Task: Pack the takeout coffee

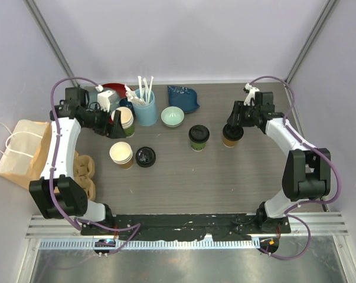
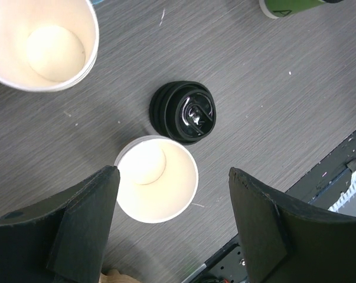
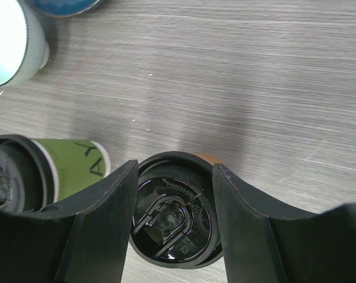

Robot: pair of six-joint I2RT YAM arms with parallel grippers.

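The brown cup has the part-open right claw at its black lid, and is stood on the table just right of the green cup. The left claw is held wide apart over a lidless cup and a stack of lids, with nothing gripped.

bare table near front, green cup close beside brown cup, cup stacks crowding left tool
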